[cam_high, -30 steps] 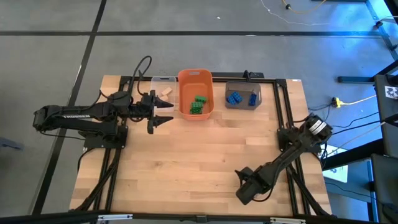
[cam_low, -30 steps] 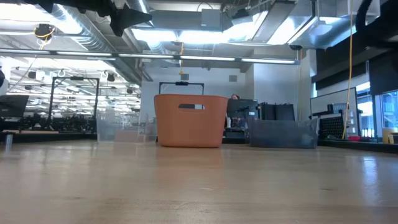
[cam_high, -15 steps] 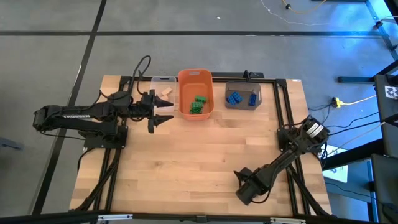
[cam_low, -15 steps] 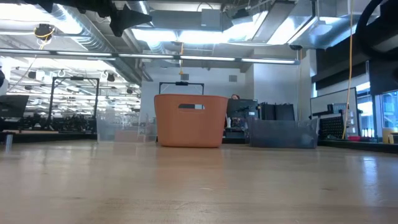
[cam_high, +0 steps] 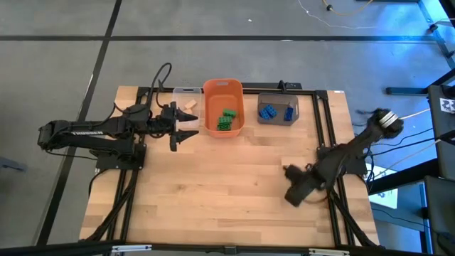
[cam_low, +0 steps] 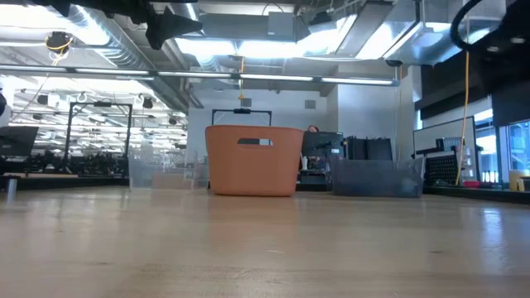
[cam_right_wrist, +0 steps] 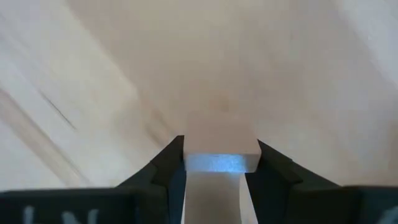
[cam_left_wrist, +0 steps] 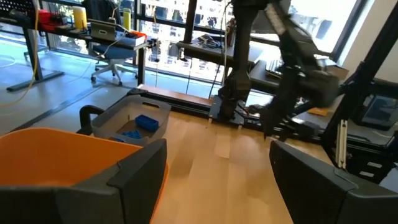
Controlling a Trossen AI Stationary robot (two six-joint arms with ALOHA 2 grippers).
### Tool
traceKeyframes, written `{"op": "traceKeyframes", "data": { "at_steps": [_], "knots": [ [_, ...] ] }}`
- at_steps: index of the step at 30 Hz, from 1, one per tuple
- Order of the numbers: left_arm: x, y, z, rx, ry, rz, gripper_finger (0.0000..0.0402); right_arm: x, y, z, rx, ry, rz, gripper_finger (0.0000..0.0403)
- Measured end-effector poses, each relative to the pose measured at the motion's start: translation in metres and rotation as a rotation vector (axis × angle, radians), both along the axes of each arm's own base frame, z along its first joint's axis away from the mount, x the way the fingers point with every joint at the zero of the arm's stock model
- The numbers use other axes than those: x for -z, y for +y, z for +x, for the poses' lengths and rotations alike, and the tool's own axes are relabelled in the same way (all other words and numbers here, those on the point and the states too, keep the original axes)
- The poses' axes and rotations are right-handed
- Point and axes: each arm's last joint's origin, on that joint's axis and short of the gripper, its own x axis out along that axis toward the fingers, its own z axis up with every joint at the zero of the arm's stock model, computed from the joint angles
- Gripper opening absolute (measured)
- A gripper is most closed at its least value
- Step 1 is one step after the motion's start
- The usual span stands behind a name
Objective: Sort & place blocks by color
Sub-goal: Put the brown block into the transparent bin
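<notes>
My right gripper [cam_high: 293, 192] hangs over the table's right half, shut on a pale tan block [cam_right_wrist: 221, 148]. My left gripper [cam_high: 186, 129] hovers open beside the near end of the clear bin [cam_high: 186, 98], which holds a tan block [cam_high: 190, 105]. Green blocks [cam_high: 227, 119] lie in the orange bin [cam_high: 224, 107]. Blue blocks [cam_high: 269, 112] lie in the grey bin [cam_high: 278, 109]. The left wrist view looks past the open left gripper [cam_left_wrist: 217, 186] at the orange bin [cam_left_wrist: 56, 155] and the blue blocks [cam_left_wrist: 146, 121]. My right gripper pinches the tan block between its two fingers [cam_right_wrist: 169, 163], one on each of two opposite sides. The block's end face [cam_right_wrist: 221, 163] shows between the fingertips. The fingers point down from above, and the block is lifted clear of the wood.
The three bins stand in a row along the far edge, clear on the left, orange in the middle [cam_low: 252, 160], grey on the right [cam_low: 377, 178]. Bare wooden tabletop [cam_high: 227, 185] fills the middle and near part. Black frame rails run along both sides [cam_high: 334, 142].
My right gripper has swung up from near the table's near edge toward the far and right side, its arm rising and stretching out; most of the move came in the last half second. My left arm has kept still.
</notes>
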Motion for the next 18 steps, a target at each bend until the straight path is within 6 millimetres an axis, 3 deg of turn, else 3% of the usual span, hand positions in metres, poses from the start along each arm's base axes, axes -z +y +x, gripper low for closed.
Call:
{"op": "traceKeyframes", "data": {
  "at_steps": [5,8,14,18],
  "knots": [
    [0.000,0.000,0.000,0.000,-0.004,-0.026,0.0277,-0.005,-0.036,-0.006,0.059,-0.420,0.130,0.0129],
    [0.000,0.000,0.000,0.000,-0.009,-0.056,0.0277,0.003,-0.055,-0.003,0.068,-0.575,0.136,0.0129],
    [0.000,0.000,0.000,-0.004,-0.019,-0.122,0.0277,0.005,-0.090,0.027,0.064,-0.836,0.016,0.0129],
    [0.000,0.001,0.000,-0.038,-0.027,-0.154,0.0277,-0.011,-0.112,0.053,0.060,-1.042,-0.069,0.0129]
  ]
}}
